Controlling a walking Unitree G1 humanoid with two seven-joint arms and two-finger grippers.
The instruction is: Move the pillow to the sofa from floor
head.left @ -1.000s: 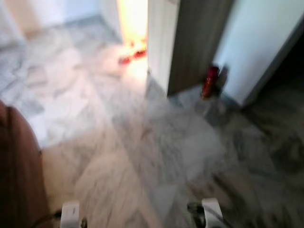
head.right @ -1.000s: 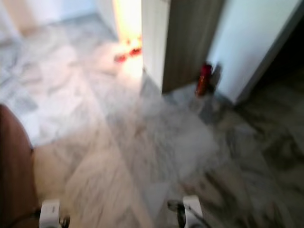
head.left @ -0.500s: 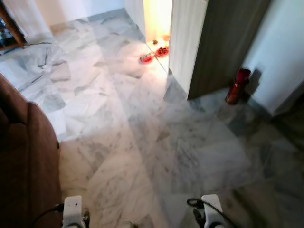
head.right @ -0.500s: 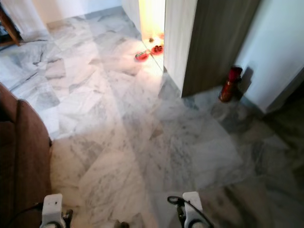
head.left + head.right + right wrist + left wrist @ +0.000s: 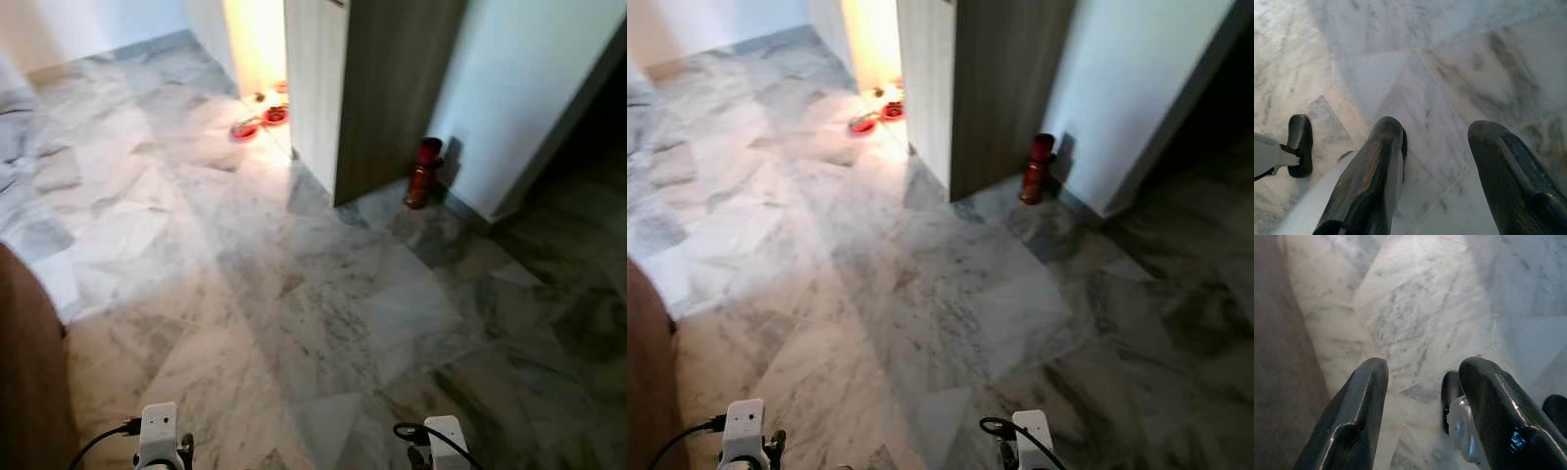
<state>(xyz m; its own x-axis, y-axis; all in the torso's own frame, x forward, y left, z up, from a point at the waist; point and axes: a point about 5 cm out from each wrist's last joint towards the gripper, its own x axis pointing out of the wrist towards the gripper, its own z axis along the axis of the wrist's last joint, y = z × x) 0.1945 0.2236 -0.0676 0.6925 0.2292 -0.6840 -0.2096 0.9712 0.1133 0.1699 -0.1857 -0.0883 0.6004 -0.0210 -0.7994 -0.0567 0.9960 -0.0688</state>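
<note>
Presumably the pillow will be found soft and light and is best pinched at a corner, both end effectors (image 5: 1422,382) (image 5: 1442,147) being held wide, empty, above the floor (image 5: 323,294) beside the sofa (image 5: 29,382).

Warm light is spilling from a doorway (image 5: 257,44) across the grey marble floor (image 5: 294,294), beside a wood-panelled partition (image 5: 392,88).

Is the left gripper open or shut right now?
Open. In the left wrist view the left gripper has its two black fingers spread apart, with bare marble floor showing in the gap and nothing held.
</note>
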